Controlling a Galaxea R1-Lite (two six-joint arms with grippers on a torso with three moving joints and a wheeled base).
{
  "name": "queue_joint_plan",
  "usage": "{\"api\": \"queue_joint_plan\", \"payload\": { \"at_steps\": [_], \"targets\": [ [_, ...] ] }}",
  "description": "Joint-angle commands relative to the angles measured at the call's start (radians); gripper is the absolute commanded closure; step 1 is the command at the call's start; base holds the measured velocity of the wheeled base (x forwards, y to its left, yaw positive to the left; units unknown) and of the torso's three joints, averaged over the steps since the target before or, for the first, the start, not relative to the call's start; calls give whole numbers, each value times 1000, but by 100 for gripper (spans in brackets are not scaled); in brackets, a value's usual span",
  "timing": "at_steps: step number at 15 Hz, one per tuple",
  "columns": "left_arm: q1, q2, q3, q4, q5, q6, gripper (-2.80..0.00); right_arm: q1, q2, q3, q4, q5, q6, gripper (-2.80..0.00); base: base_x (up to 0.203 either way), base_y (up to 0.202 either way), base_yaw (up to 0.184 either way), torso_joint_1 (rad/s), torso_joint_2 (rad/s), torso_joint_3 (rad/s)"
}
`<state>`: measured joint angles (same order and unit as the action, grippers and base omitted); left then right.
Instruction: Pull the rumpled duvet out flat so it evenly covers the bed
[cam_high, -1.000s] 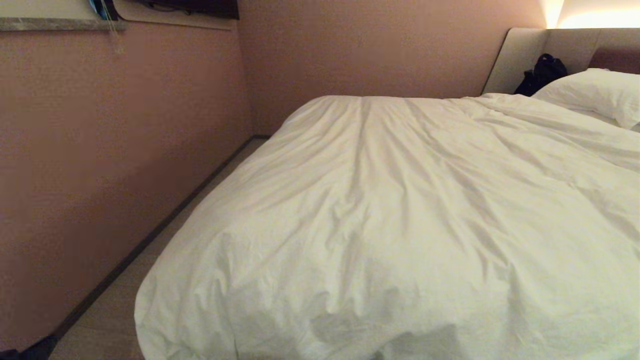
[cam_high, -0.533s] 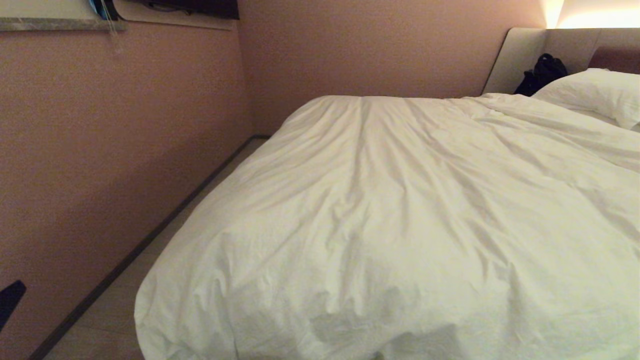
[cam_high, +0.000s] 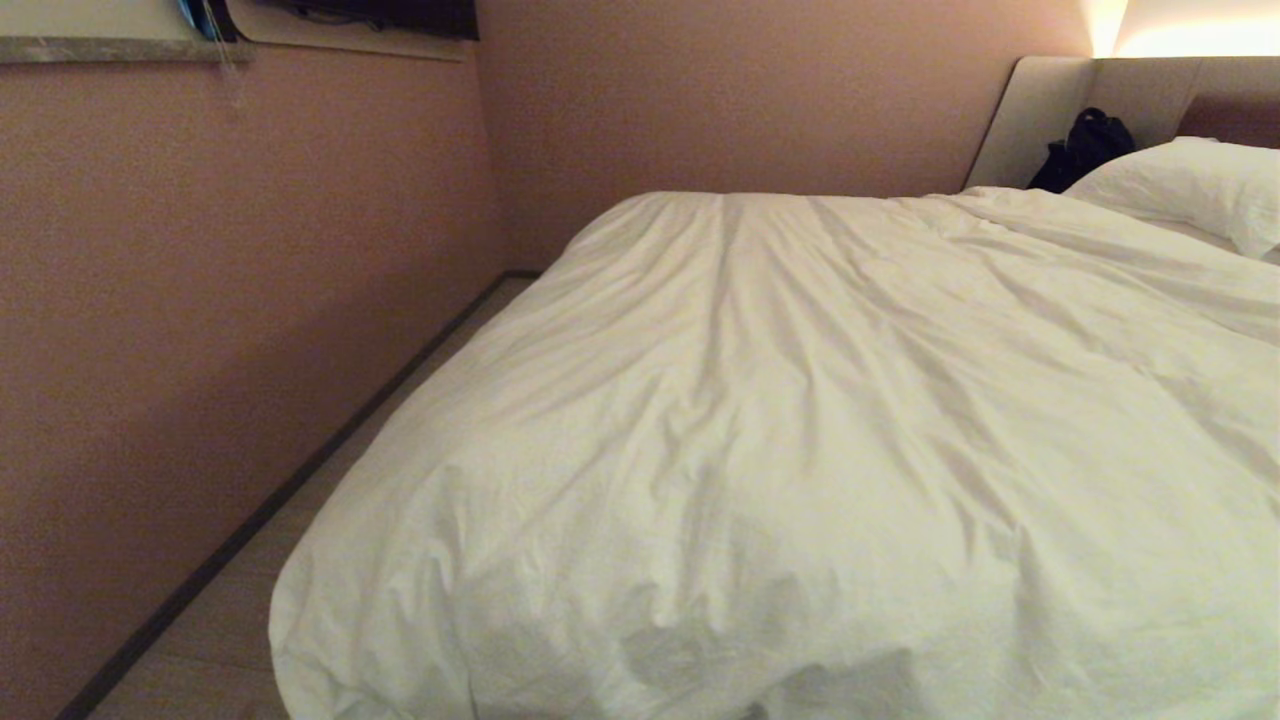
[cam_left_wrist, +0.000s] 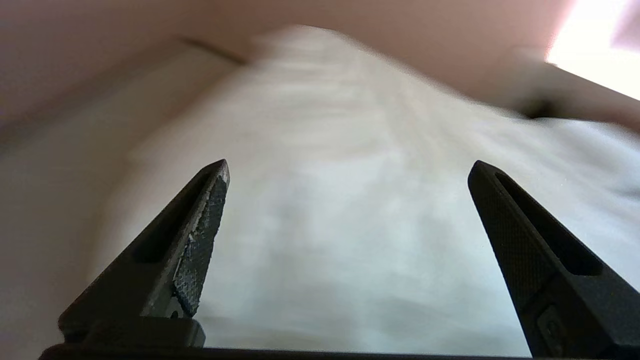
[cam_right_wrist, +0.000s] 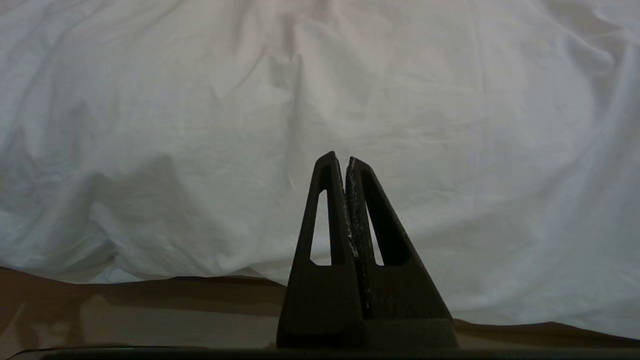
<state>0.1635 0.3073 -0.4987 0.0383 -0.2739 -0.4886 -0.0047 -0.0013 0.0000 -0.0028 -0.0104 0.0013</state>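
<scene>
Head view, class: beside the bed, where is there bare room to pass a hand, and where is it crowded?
Free: the pale floor strip between the pinkish wall and the puffy white wrinkled duvet. Crowded: the head end, where a white pillow and a black bag sit against the padded beige headboard.

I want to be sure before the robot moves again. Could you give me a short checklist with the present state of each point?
1. Left gripper open, nothing between its fingers: ok.
2. Right gripper shut and empty, in front of the duvet's hanging edge: ok.
3. Duvet free of both grippers: ok.
4. Duvet flat: not ok, long creases and a bunched near edge.
5. Duvet reaches up to the pillow: ok.
6. Duvet covers the bed evenly on every side: cannot tell, the right side is out of view.
</scene>
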Motion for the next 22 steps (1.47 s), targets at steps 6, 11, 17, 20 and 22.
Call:
{"api": "queue_joint_plan", "payload": {
  "at_steps": [6,11,17,20,22],
  "targets": [
    [-326,-24,-117,261,22,-43,-280,0,1,0,0,0,0,0,0,0,0,0,0,0],
    [-328,-25,-105,404,428,260,0,0,1,0,0,0,0,0,0,0,0,0,0,0],
    [-328,-25,-47,407,831,385,0,0,1,0,0,0,0,0,0,0,0,0,0,0],
    [-326,-22,-41,405,884,421,0,0,1,0,0,0,0,0,0,0,0,0,0,0],
    [-284,-22,-41,411,888,446,0,0,1,0,0,0,0,0,0,0,0,0,0,0]
  ]
}}
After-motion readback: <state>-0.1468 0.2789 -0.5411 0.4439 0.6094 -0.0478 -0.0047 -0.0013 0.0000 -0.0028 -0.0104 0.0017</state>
